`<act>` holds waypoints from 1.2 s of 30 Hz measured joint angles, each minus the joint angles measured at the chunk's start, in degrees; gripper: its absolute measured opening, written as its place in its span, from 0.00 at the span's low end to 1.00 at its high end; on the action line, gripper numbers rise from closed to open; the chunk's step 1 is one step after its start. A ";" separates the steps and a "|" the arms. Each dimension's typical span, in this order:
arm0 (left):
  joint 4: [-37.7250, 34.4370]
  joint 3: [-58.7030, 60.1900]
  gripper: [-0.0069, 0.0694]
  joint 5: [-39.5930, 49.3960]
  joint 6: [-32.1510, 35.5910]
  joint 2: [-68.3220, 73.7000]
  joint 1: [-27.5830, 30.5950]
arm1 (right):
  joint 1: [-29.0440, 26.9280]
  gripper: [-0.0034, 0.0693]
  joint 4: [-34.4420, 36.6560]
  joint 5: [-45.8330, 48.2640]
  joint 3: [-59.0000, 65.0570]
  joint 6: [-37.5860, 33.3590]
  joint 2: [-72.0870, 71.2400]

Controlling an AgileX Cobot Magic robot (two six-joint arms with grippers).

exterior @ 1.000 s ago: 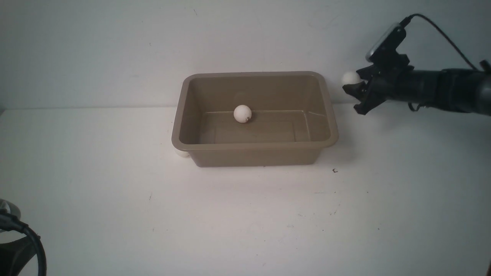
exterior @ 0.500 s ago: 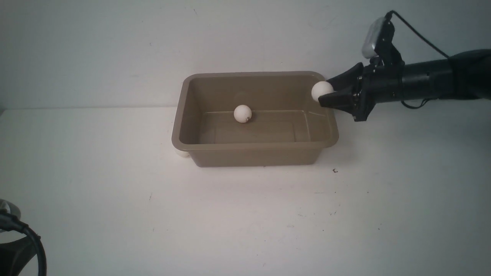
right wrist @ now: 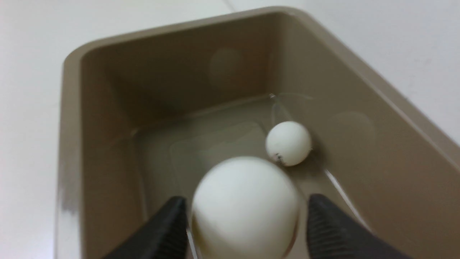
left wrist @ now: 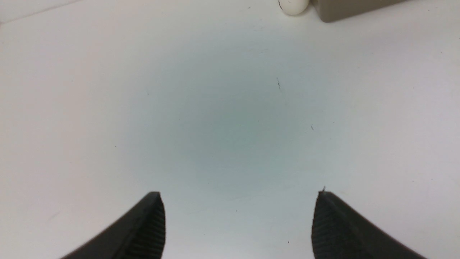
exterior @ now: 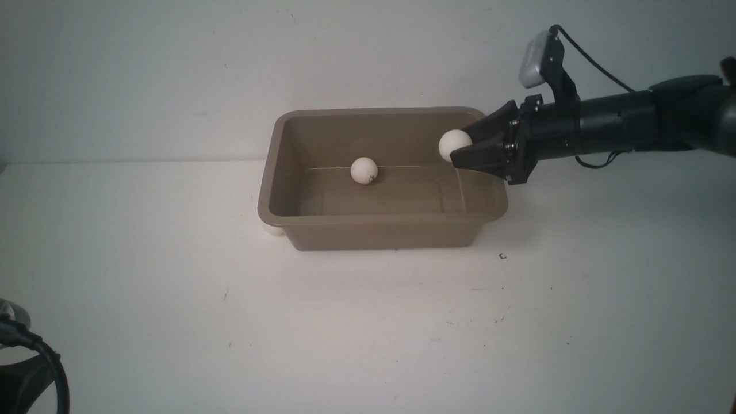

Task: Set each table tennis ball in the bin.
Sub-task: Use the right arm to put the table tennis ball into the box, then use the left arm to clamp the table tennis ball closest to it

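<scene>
Setting: white table before a plain pale wall, nothing else on it but the task's things.
Change: right gripper has swung in from beside the bin to over its right end.
Carried ball: above the rim, inside the bin's outline, between the fingertips; blurred in the right wrist view, with a slit showing beside one finger.
Right fingers: now apart, not clamped; ball judged loose and dropping.
Resting ball: on the bin floor by the far wall, unmoved.
Meaning: second ball is as good as in.
Stray ball: on the table, tucked against the bin's front left corner; a fourth is not seen.
Left gripper: fingers wide apart, empty, over bare table.
Surface: lightly scuffed; dark speck near the bin.
</scene>
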 joint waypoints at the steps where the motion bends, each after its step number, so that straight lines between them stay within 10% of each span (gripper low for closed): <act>1: 0.00 0.00 0.73 0.00 0.00 0.00 0.00 | -0.05 0.71 0.60 -0.28 0.00 0.06 0.00; 6: 0.00 0.00 0.73 0.00 0.00 0.00 0.00 | -0.62 0.86 4.96 -2.66 0.05 -0.63 -2.09; 17: -0.29 0.00 0.73 0.00 0.00 0.00 0.00 | -8.42 0.85 8.78 -14.55 0.05 0.56 -17.54; 36: -3.16 0.00 0.73 -0.79 0.00 0.00 0.00 | -8.19 0.84 -20.87 -14.20 0.05 37.36 -45.66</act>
